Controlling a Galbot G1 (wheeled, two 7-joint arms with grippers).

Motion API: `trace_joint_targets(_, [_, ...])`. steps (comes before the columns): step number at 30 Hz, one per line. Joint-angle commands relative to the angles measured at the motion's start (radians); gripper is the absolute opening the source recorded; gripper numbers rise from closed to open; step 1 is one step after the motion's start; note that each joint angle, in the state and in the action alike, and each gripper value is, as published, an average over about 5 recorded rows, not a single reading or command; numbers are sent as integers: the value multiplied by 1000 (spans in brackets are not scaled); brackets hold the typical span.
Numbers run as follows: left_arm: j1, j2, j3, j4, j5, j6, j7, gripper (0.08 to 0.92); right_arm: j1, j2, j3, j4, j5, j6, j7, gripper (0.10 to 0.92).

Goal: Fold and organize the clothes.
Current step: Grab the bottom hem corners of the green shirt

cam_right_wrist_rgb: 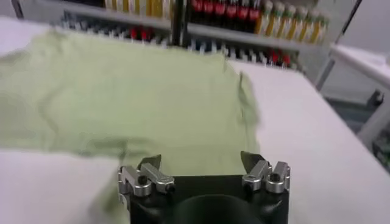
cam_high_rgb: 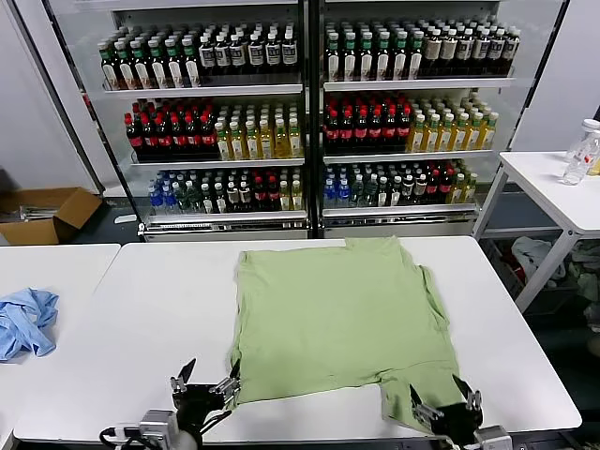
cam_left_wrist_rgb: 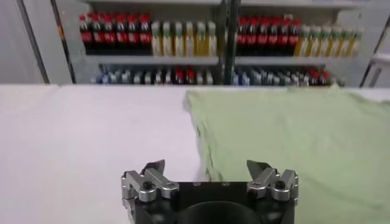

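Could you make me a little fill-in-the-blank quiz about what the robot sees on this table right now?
1. The shirt spread flat on the white table is light ____ in colour.
2. The left gripper and the right gripper both have their fingers ____.
3. On the neighbouring table to the robot's left lies a crumpled ____ cloth.
4. Behind the table stand coolers filled with ____.

Missing words: green; open; blue; bottles
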Motion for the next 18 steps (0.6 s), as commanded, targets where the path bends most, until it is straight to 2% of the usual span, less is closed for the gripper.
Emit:
trace_joint_targets(1, [-13,6,69,55,-25,34,-27,823,-40,2,32,-5,13,-31,-1,823])
trace_joint_targets(10, [-20,9,85,92,-22,32,-35,812,-29,12,25,-31,87,-48,-8,808])
trace_joint_targets(12, [-23,13,81,97,-25,32,-38,786,-25,16,18,-35,102,-48,-12,771])
trace_joint_targets(18, [-15,19,77,94,-45,32,-34,623,-22,20,13,-34,125,-47,-15,600])
